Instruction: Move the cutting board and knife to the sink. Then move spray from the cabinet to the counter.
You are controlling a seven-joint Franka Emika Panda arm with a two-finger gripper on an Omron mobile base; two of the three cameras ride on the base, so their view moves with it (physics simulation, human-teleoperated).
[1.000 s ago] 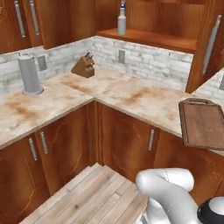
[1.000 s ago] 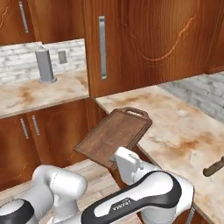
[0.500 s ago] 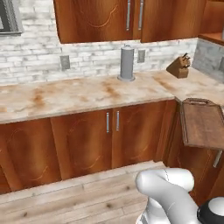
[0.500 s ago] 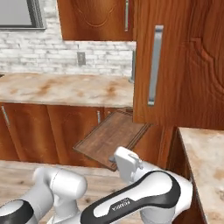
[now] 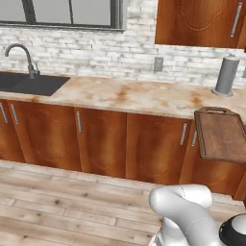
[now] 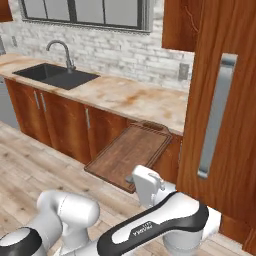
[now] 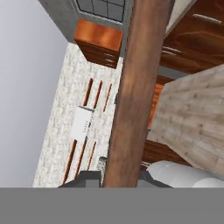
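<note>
One cutting board (image 6: 131,155) clamped in the jaws, level above the floor, one sink (image 6: 56,76) well apart

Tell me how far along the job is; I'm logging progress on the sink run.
Nothing looks finished yet. In hand: the cutting board is gripped at its near edge, jaws shut on it, and held flat in the air in front of the low cabinets, level with the counter. The sink lies off to the left. Left: set the board in the sink, then the knife and the spray, neither in sight here.
</note>
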